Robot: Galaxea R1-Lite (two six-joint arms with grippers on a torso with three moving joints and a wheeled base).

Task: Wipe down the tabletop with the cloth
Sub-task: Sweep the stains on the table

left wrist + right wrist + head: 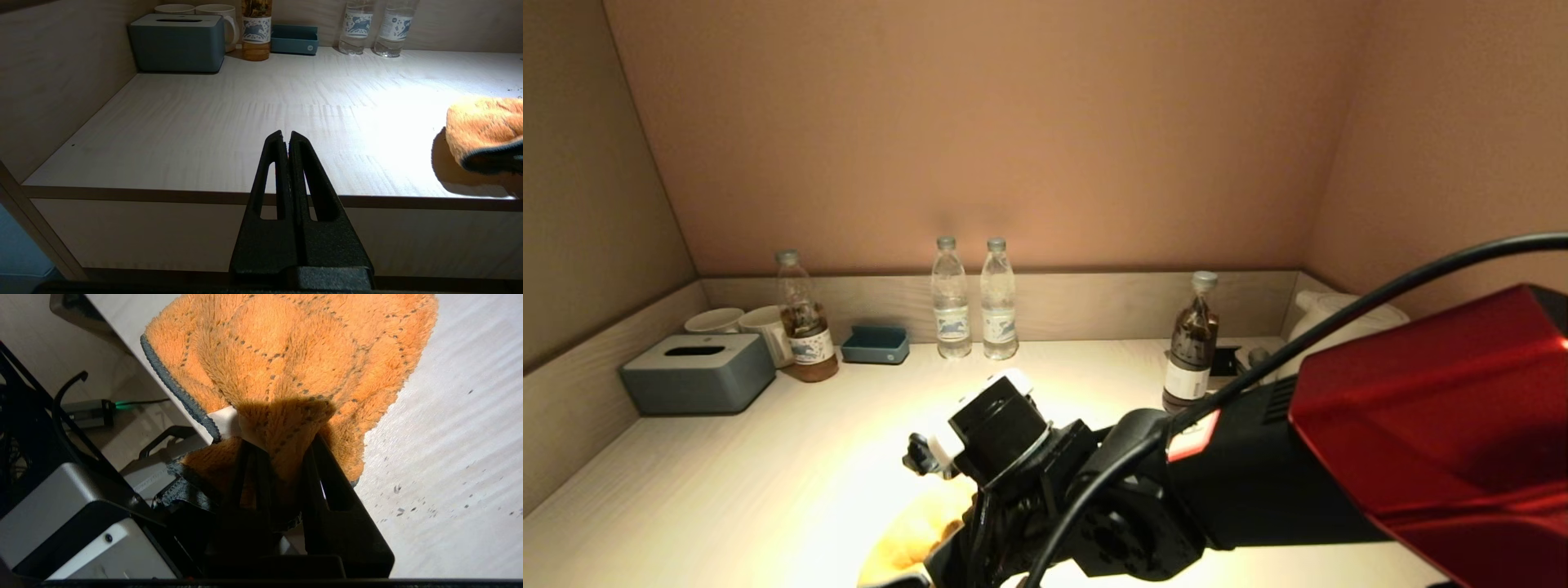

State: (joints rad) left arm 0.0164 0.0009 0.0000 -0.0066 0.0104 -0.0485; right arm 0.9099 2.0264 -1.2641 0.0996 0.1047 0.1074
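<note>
The cloth (286, 367), orange plush with grey-blue edging, is held bunched just above the counter (768, 490) at its front edge, one hem hanging just over that edge. The right gripper (282, 457) is clamped on a gathered fold of it (a white label shows beside the fingers); only the right wrist view gives this grip, since in the head view the arm's own bulk covers the fingers and leaves just a yellow lobe of cloth (915, 531) in sight. That wrist view also shows dark specks scattered on the surface beside the cloth. The left gripper (286, 136) hangs in front of the counter's front edge, off the surface, its two fingers pressed together on nothing. Along the back edge stand two water bottles (974, 298), two brown-filled bottles (805, 322), a blue tray (876, 345), mugs (760, 331) and a grey-blue tissue box (698, 371) toward the back-left corner, a white kettle (1327, 314) toward the back-right.
</note>
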